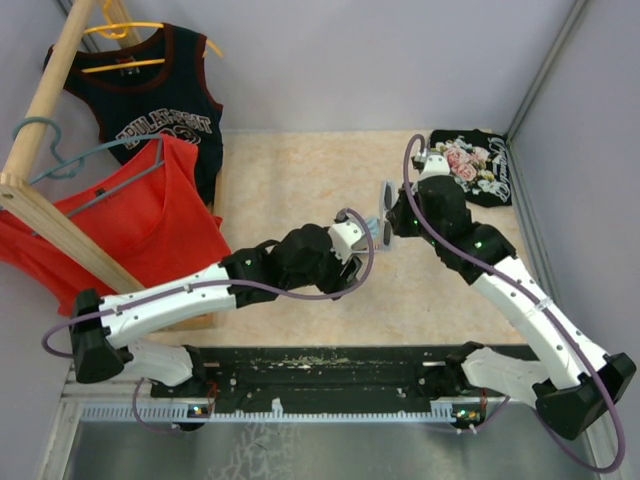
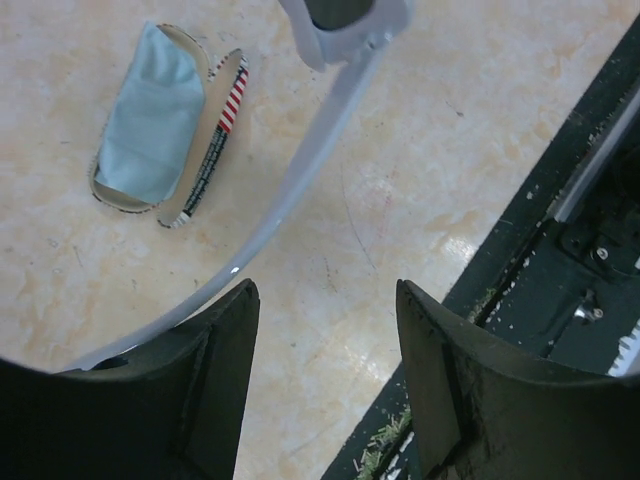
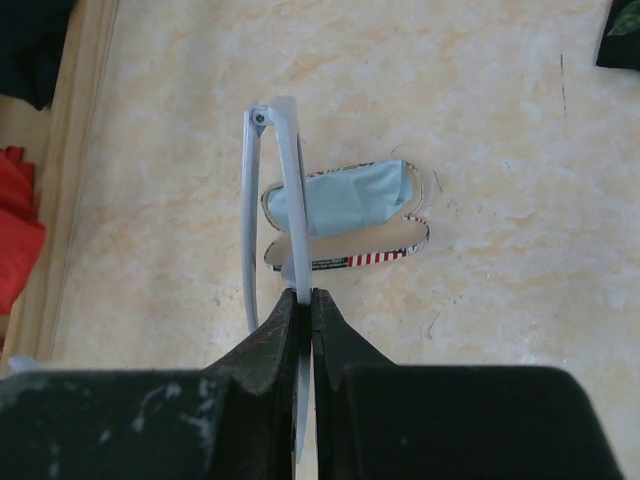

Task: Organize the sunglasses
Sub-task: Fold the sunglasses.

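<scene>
- Far left: wooden clothes rack (image 1: 45,110) carrying a black sleeveless jersey (image 1: 165,100) and a red tank top (image 1: 150,225) on hangers, overhanging the beige tabletop (image 1: 290,180).
- Left arm: held well above the tabletop, reaching in toward centre. Left tool (image 2: 325,320) is standing wide with nothing between its fingers. One thin arm of the white plastic-framed, dark-lensed sunglasses (image 2: 350,42) is running past one finger's edge; contact cannot be told.
- Centre: sunglasses hanging above the tabletop, right tool (image 3: 303,300) gripping them narrowly by the frame.
- Beneath: oblong open case with American-flag print (image 3: 350,257) lying on the tabletop, holding a small light-blue cloth (image 3: 340,200).
- Right arm: angling in from the right, elbow raised.
- Far right: black floral-print garment (image 1: 475,165) lying in the corner.
</scene>
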You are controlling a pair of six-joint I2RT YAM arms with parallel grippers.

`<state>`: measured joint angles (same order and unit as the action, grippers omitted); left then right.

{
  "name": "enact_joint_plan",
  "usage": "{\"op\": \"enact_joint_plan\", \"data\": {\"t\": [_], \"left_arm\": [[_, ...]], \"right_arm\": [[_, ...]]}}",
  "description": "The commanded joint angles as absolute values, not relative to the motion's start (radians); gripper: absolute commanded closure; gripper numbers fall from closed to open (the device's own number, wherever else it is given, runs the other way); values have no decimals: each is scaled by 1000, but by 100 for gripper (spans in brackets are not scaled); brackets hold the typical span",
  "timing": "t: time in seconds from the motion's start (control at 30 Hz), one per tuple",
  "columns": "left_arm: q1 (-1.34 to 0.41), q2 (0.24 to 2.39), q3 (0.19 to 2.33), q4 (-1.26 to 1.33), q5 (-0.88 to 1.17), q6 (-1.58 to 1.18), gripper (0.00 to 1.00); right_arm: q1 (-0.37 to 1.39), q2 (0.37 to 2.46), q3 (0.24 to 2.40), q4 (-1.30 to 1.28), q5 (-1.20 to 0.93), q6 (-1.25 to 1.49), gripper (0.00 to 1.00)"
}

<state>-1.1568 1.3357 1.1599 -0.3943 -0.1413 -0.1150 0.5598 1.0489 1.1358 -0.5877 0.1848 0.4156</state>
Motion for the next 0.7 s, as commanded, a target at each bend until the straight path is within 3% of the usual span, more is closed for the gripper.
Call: {"op": "enact_joint_plan", "data": {"t": [0.0,0.67], "left_arm": [[-1155,1360,1235,-401,-251,-98,36],[-1105,1410,1274,-400,-294,-63,37]], "right_arm": [[555,984,1161,-600,116,372,100],[554,944,1146,-650,-82,311,100]]}}
